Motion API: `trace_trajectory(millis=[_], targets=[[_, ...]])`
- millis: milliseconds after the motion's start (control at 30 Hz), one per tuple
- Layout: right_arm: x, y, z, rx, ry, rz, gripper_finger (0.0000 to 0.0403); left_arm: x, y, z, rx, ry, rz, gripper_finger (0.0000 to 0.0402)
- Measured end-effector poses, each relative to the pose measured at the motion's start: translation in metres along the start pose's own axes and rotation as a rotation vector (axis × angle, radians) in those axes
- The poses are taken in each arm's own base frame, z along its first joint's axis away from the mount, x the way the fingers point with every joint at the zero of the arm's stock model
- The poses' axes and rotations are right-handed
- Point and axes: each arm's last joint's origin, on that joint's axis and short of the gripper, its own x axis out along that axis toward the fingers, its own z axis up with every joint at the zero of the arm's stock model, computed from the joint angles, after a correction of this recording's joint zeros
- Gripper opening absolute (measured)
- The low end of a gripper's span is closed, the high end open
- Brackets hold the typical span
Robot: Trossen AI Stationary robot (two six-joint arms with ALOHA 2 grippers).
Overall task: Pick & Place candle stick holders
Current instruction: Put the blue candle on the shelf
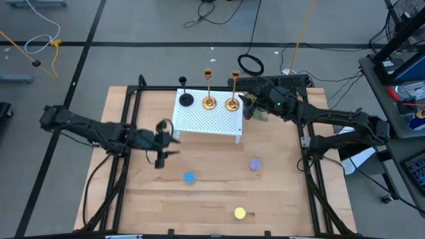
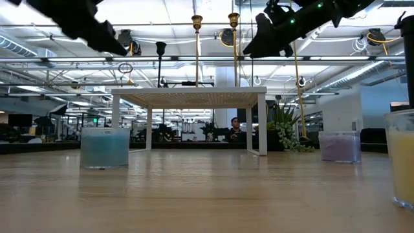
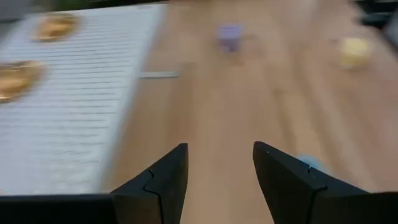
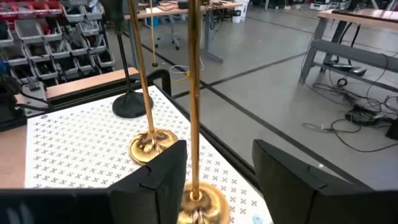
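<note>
The three candle stick holders stand along the far edge of a white perforated stand (image 1: 207, 119) on the worktop (image 1: 212, 192): the black holder (image 1: 186, 98) at the left, a gold holder (image 1: 208, 101) in the middle and a second gold holder (image 1: 232, 103) at the right. The right tool (image 4: 214, 180) hangs released just beside that rightmost gold holder, its stem (image 4: 193, 93) rising close against one finger, not centred between the two. The step in hand looks like lining up for a grasp on this stem. To do it well, I would shift the tool sideways until the stem sits midway between the fingers, keep it level, and close low enough that the tall piece does not swing or tip into its gold neighbour just beside it. The left tool (image 3: 217, 180) moves released over the bare worktop near the stand's left edge, holding nothing.
</note>
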Motion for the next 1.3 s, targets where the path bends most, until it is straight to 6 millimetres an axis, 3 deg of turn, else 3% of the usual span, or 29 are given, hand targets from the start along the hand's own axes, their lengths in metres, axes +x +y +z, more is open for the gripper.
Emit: trace_trajectory(millis=[100, 233, 567, 1100, 1300], targets=[[-0.001, 0.003, 0.0, -0.002, -0.004, 0.014, 0.0183, 0.011, -0.013, -0.021, 0.012, -0.042, -0.103, 0.0189], [-0.002, 0.008, 0.0, -0.006, -0.005, 0.034, 0.0183, 0.017, -0.023, -0.041, -0.096, -0.096, -0.156, 0.0189], [-0.007, 0.022, -0.001, -0.019, -0.004, 0.09, 0.0183, 0.025, -0.024, -0.067, -0.416, 0.018, -0.149, 0.0189], [-0.011, 0.034, -0.002, -0.023, -0.003, 0.137, 0.0183, 0.048, -0.032, -0.078, -0.514, 0.15, -0.156, 0.0189], [-0.011, 0.034, -0.003, -0.004, -0.001, 0.136, 0.0183, 0.059, -0.036, -0.069, -0.507, 0.171, -0.148, 0.0189]])
